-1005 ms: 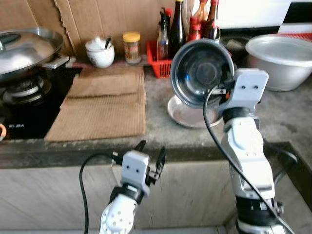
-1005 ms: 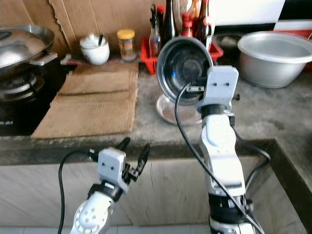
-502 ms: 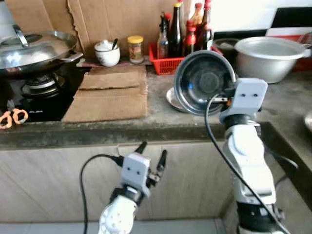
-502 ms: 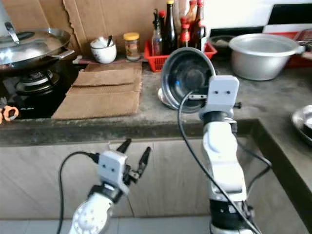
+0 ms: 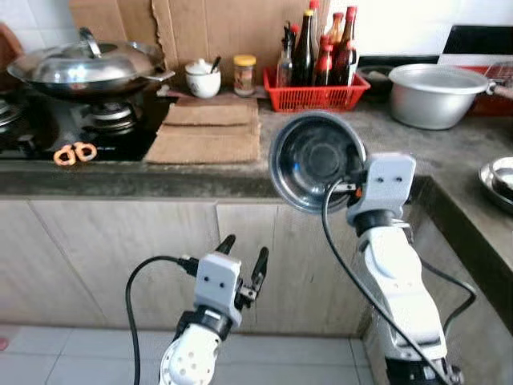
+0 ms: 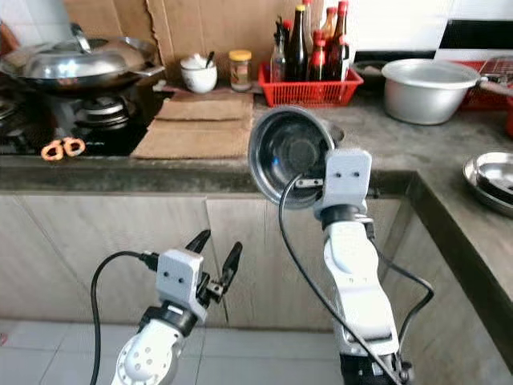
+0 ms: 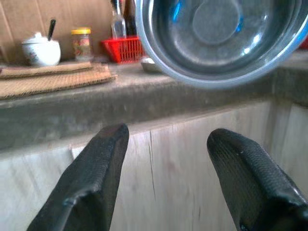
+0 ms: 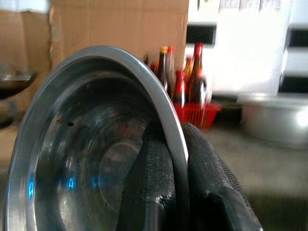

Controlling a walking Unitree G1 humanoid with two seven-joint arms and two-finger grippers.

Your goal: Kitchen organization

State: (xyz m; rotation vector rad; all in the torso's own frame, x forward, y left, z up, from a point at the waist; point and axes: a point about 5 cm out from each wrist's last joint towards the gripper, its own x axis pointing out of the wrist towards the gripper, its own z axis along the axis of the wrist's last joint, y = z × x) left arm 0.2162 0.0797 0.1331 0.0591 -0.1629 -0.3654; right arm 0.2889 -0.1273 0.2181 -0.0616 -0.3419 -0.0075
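A steel bowl (image 5: 314,159) is held on edge, its hollow facing me, in front of the counter's front edge. My right gripper (image 5: 351,186) is shut on its rim; in the right wrist view the gripper (image 8: 180,166) has one finger inside the bowl (image 8: 86,154) and one outside. My left gripper (image 5: 242,257) is open and holds nothing, low in front of the wooden cabinet doors. In the left wrist view the gripper (image 7: 168,178) points at the cabinet, with the bowl (image 7: 219,36) above it.
On the grey counter (image 5: 200,178) stand a lidded wok (image 5: 84,68) on the stove, orange scissors (image 5: 70,152), brown mats (image 5: 210,132), a white cup (image 5: 202,79), a jar (image 5: 244,74), a red basket of bottles (image 5: 317,90) and a big metal basin (image 5: 437,92). Steel dishes (image 5: 498,172) lie at the right.
The whole view has pulled back from the counter, so the camera has moved away. The bowl stays in my right gripper and now hangs before the counter edge. The left gripper stays open.
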